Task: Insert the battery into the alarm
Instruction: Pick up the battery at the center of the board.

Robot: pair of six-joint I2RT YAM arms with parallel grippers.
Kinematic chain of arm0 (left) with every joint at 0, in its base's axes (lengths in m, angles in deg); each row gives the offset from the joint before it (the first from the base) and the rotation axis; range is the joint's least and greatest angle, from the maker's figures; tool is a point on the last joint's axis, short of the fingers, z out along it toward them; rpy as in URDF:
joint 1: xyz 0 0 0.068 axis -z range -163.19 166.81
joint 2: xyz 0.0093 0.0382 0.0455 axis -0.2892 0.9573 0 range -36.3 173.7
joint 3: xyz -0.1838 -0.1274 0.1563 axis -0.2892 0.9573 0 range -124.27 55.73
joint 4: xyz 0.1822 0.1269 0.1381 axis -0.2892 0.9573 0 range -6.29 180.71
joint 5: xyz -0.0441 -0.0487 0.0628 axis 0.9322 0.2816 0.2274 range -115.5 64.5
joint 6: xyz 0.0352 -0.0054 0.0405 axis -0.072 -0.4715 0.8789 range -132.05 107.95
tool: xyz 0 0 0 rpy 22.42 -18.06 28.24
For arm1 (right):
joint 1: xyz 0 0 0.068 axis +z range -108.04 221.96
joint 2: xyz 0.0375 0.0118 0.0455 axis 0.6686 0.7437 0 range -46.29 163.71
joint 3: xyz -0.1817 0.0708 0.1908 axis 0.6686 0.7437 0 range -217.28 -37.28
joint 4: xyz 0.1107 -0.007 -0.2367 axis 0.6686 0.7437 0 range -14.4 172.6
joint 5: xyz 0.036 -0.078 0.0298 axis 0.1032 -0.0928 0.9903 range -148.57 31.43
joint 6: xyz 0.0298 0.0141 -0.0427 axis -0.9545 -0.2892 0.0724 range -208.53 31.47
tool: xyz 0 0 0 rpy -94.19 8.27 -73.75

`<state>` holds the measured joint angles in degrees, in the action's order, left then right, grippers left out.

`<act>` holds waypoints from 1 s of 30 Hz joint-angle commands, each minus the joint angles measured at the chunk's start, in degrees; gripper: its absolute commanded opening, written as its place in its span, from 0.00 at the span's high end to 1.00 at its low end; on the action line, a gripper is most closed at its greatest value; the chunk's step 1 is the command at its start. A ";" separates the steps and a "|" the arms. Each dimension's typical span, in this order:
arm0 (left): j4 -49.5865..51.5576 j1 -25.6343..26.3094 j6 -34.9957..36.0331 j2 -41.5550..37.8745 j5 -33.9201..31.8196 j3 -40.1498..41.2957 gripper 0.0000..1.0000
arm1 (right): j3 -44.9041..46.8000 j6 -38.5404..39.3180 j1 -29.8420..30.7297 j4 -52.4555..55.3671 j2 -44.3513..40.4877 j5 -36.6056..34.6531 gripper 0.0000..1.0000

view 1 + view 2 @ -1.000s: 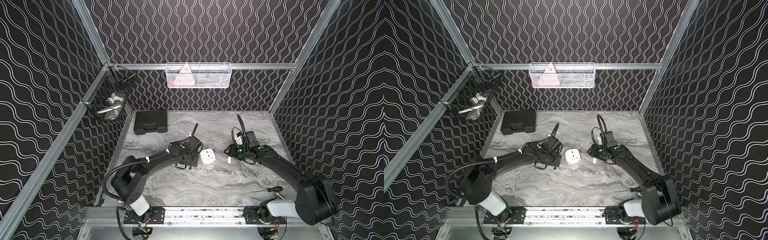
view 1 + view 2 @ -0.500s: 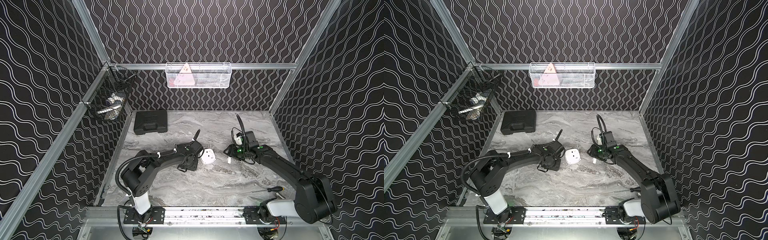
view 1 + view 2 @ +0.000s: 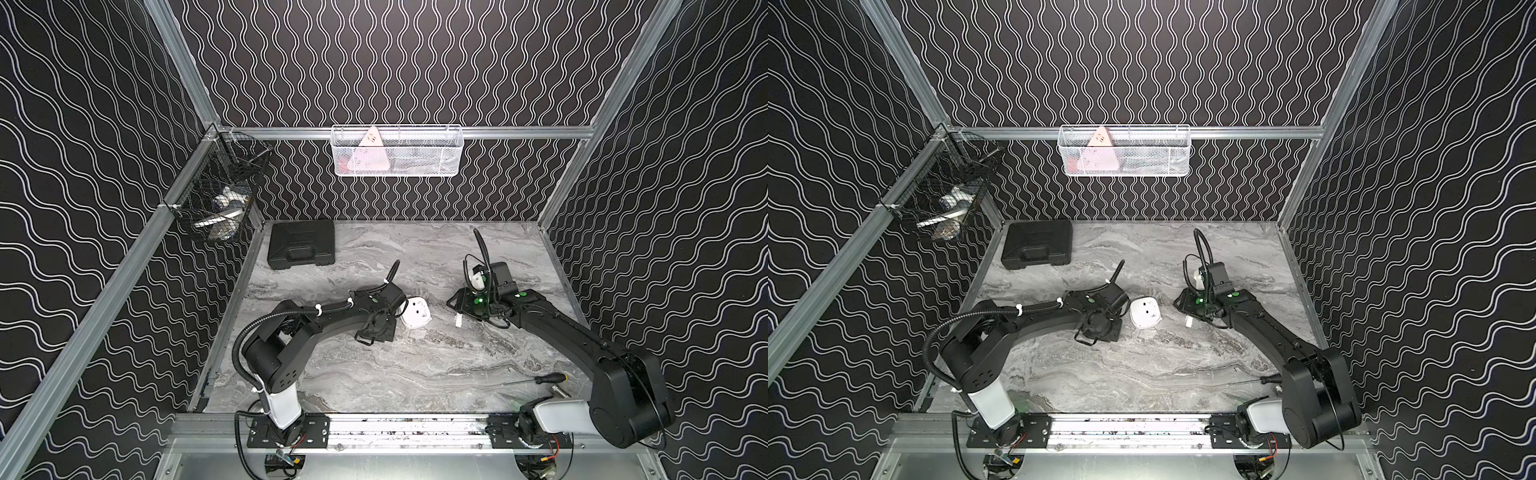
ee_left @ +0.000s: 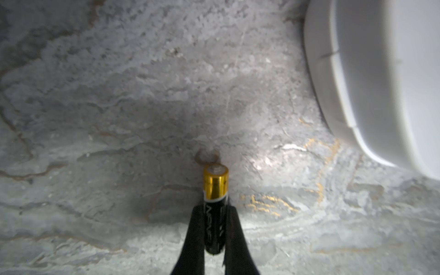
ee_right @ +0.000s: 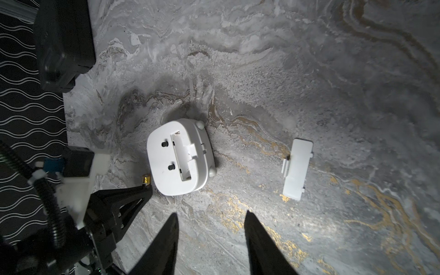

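The battery point(image 4: 215, 202), black with a gold end, lies on the marble table, and my left gripper point(image 4: 215, 210) is shut on its black body. Its gold end point(image 5: 146, 179) shows just beside the alarm in the right wrist view. The alarm point(image 3: 415, 316) point(image 3: 1144, 313) is a white rounded-square clock lying face down, its open battery slot point(image 5: 182, 157) facing up. Its edge point(image 4: 381, 83) is close to the battery. My right gripper point(image 5: 211, 214) hangs open over bare table, a short way from the alarm, with nothing between its fingers.
The white battery cover point(image 5: 296, 169) point(image 3: 458, 321) lies loose on the table between the alarm and my right arm. A black case point(image 3: 301, 249) sits at the back left. A screwdriver point(image 3: 536, 380) lies near the front right. Wire baskets point(image 3: 397, 151) point(image 3: 220, 199) hang on the walls.
My left gripper has closed on the battery, and the left arm's elbow has swung in and folded. The right arm and the alarm have not moved.
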<state>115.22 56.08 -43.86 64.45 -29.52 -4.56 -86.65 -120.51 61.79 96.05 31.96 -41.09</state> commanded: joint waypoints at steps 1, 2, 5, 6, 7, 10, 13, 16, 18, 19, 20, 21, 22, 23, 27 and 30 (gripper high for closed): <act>-2.39 -0.13 -1.05 -2.56 0.88 0.98 0.97 | -0.73 -1.08 -0.02 -1.39 -0.71 1.67 0.52; -3.29 -0.20 -1.21 -3.65 0.89 1.41 0.98 | -0.78 -1.35 -0.05 -1.60 -0.90 2.21 0.52; -6.11 -0.22 -1.10 -7.83 0.37 2.58 0.99 | -0.69 -1.94 -0.04 -2.97 -2.01 4.62 0.52; -7.38 -0.19 -0.99 -9.65 0.39 2.97 0.99 | -0.58 -1.94 -0.06 -3.72 -2.50 5.55 0.52; -9.82 -0.19 -0.79 -11.95 1.25 3.85 0.98 | -0.39 -2.09 -0.04 -4.64 -3.17 6.70 0.52; -17.90 -0.39 0.60 -16.53 6.04 5.54 0.99 | 0.59 -1.94 0.07 -8.55 -5.48 10.01 0.51; -28.38 -0.54 0.67 -18.87 12.02 7.95 0.99 | 1.64 -3.22 0.03 -14.04 -7.14 15.06 0.51; -38.56 -0.57 -0.78 -19.47 17.46 10.33 0.98 | 2.17 -5.28 0.11 -19.20 -7.37 20.85 0.50; -42.25 -0.57 -1.15 -19.15 20.16 10.80 0.98 | 1.29 -4.85 0.35 -19.57 -7.17 23.59 0.50; -43.40 -0.56 -1.06 -18.94 21.17 10.81 0.98 | 0.36 -3.71 0.82 -18.29 -7.16 23.96 0.50; -44.20 -0.59 -1.20 -18.81 21.76 10.97 0.97 | -0.93 -2.13 1.58 -16.02 -7.03 23.11 0.50; -45.12 -0.55 -1.73 -18.96 22.10 11.35 0.97 | -1.96 -0.57 2.16 -13.96 -6.85 22.20 0.51; -46.11 -0.54 -2.17 -19.10 22.13 11.81 0.98 | -2.92 0.73 2.93 -12.26 -6.44 21.29 0.50; -47.05 -0.55 -2.58 -19.27 22.48 12.27 0.98 | -3.47 1.38 3.70 -11.35 -6.05 20.35 0.51; -48.24 -0.54 -3.32 -19.19 24.25 12.04 0.97 | -4.89 1.47 5.92 -11.35 -3.80 17.81 0.56; -48.48 -0.56 -3.23 -19.43 25.08 11.96 0.97 | -6.96 2.40 8.99 -9.46 -1.68 15.46 0.60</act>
<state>70.22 55.55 -46.62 45.54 -6.57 7.46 -91.98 -120.36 69.44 84.68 29.32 -23.36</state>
